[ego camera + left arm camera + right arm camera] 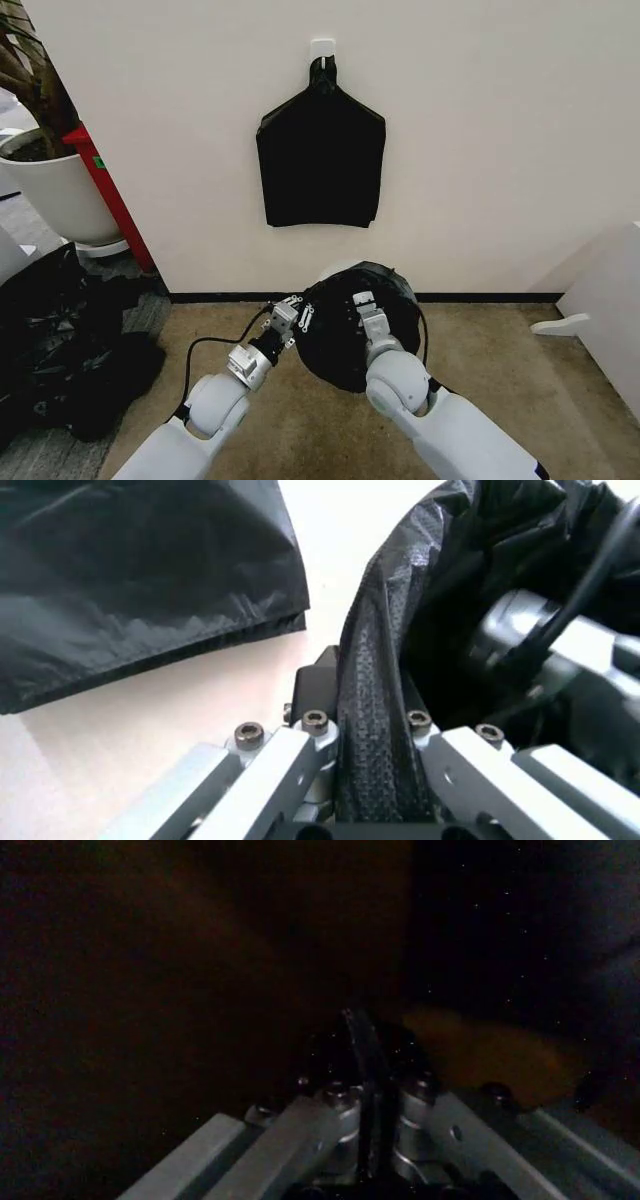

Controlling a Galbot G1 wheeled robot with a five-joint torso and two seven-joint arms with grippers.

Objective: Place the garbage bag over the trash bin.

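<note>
Head view bright, even, diffuse light on wall (480,150); shadows soft. Left wrist view bright, garbage bag (380,705) film close and soft-focused. Right wrist view very dark, grainy, speckled noise.

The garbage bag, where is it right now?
In the head view the garbage bag sits low at centre, below the wall-hung black bundle, pinched by the left gripper and right gripper.
</note>
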